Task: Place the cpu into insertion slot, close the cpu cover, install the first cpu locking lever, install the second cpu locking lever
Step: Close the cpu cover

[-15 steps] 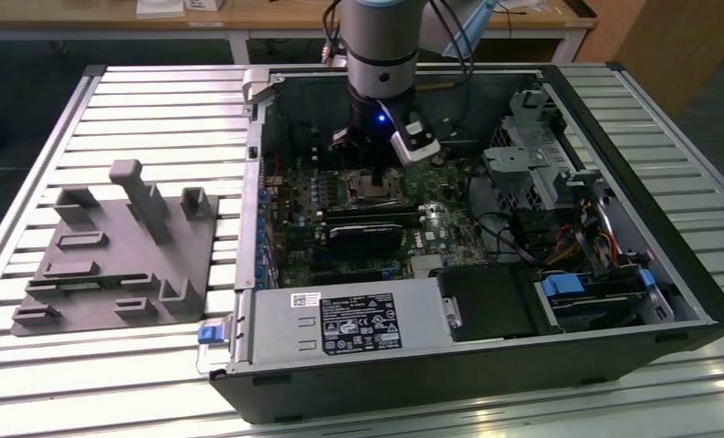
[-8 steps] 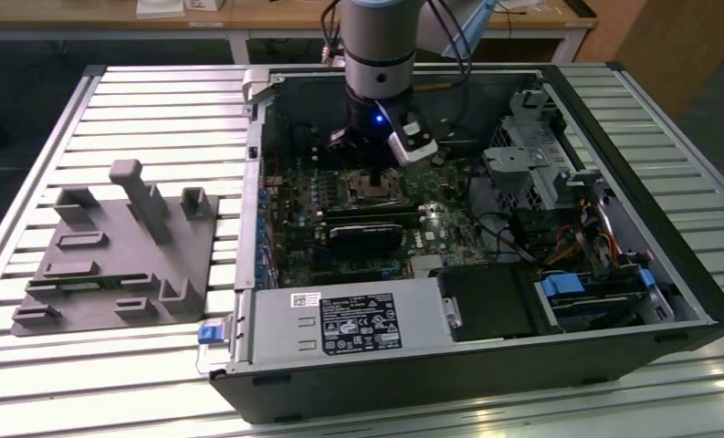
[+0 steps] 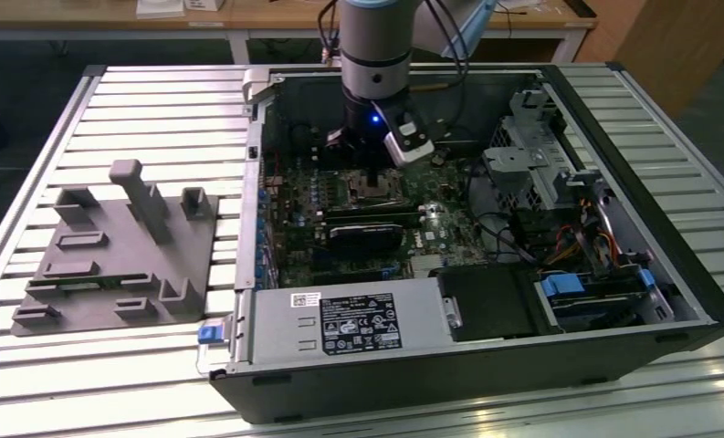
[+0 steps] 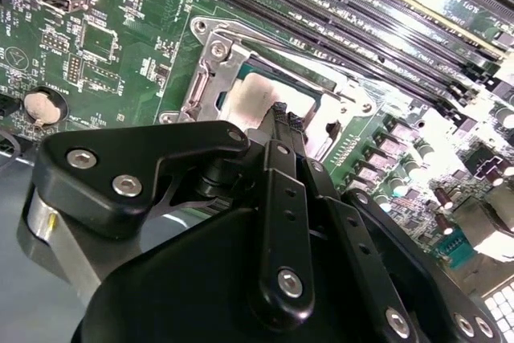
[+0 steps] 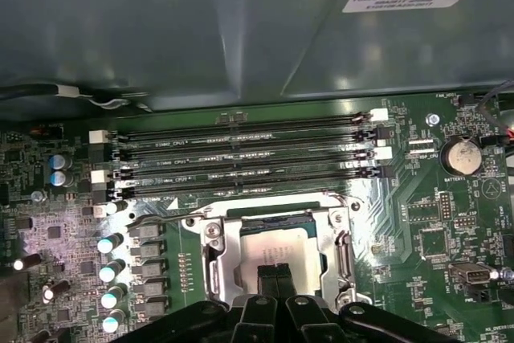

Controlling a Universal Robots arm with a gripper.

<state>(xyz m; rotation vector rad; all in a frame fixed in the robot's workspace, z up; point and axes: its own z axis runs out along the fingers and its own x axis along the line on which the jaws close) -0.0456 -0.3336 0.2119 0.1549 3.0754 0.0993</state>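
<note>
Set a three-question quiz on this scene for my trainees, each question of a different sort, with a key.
1. True or false: the gripper hangs right above the insertion slot.
2. What lies in the insertion slot? A) nothing, B) a silver cpu, C) a memory stick.
3. Fill the gap: the grey fixture plate lies on the slatted table at the exterior view's ____ of the computer case.
Key: 1 true; 2 B; 3 left.
</note>
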